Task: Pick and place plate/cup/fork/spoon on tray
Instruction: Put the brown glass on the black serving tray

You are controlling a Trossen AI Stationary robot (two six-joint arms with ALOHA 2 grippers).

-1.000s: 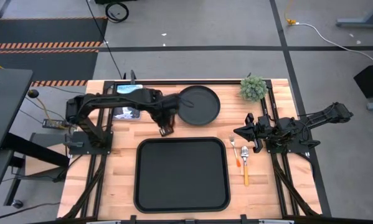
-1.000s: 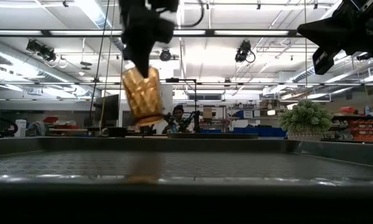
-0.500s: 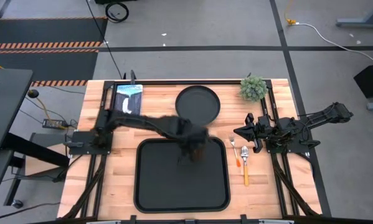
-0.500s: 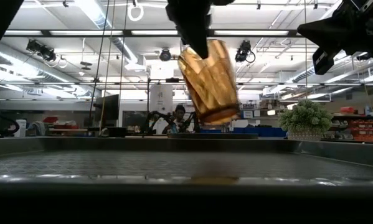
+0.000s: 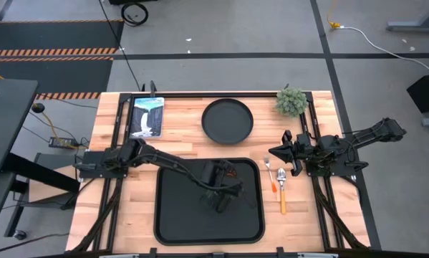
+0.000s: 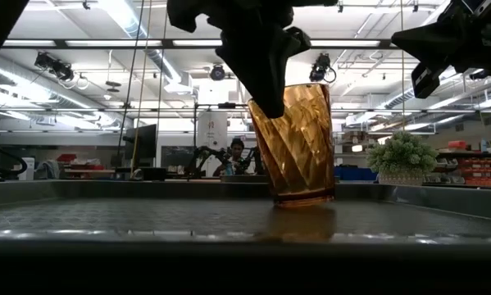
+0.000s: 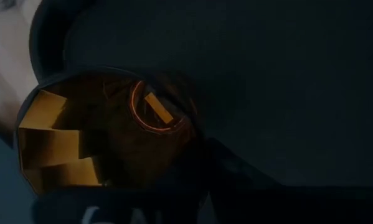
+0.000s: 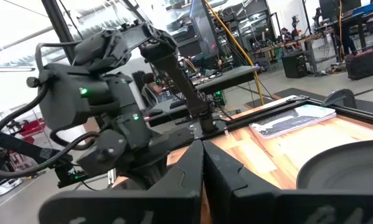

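My left gripper (image 5: 223, 193) is shut on the amber cup (image 6: 298, 143) over the middle of the black tray (image 5: 178, 215). In the left wrist view I look down into the cup (image 7: 80, 143) with the tray floor (image 7: 267, 74) beyond it. The round black plate (image 5: 228, 120) lies flat on the table beyond the tray. The fork (image 5: 269, 174) and the spoon (image 5: 282, 188) lie side by side on the table right of the tray. My right gripper (image 5: 281, 153) is shut and empty, held above the table's right side. My left gripper holds the cup by its upper wall at the rim (image 6: 279, 92), on one side. The fingers (image 6: 268, 82) come from above, pointing down. The cup stands nearly upright, a little tilted, with its base (image 6: 302, 199) down at the tray floor. Whether the base touches it, I cannot tell.
A small potted plant (image 5: 291, 101) stands at the table's far right corner. A picture booklet (image 5: 147, 117) lies at the far left. The near half of the tray is bare. A person shows in the room behind (image 6: 235, 152).
My left gripper has carried the cup from beside the plate toward the table's near edge and right, out over the tray. It has then gone down, so the cup has dropped from high in the air to the tray floor, still shut in the fingers.
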